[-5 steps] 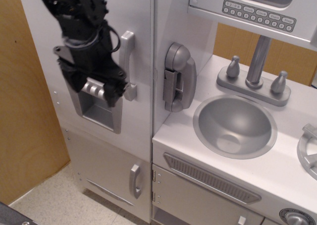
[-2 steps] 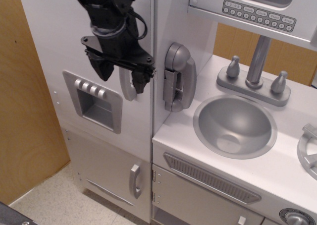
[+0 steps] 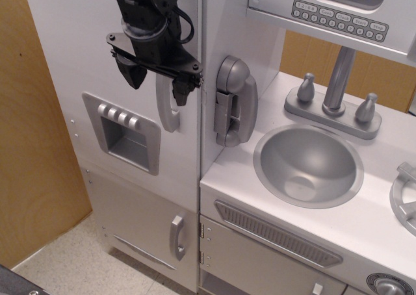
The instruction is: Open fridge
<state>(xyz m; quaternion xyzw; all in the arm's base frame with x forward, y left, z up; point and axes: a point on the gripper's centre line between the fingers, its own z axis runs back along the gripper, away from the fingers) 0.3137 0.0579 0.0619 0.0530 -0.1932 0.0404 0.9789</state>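
Your gripper (image 3: 159,86), fingers spread, has risen slightly astride the handle (image 3: 166,106); fridge (image 3: 97,61) door remains closed, ungrasped.

Gripper (image 3: 159,80): we record it up and right of its place over the dispenser panel (image 3: 123,134) a second ago, now astride the upper handle (image 3: 166,106); slightly higher than moments ago.

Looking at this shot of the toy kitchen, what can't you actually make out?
- Upper part of the fridge handle: hidden behind the gripper.
- Whether the fingers touch the handle: not readable from this single view.
- Keypad labels: too small.
- Stove knob: cut off by the bottom edge.
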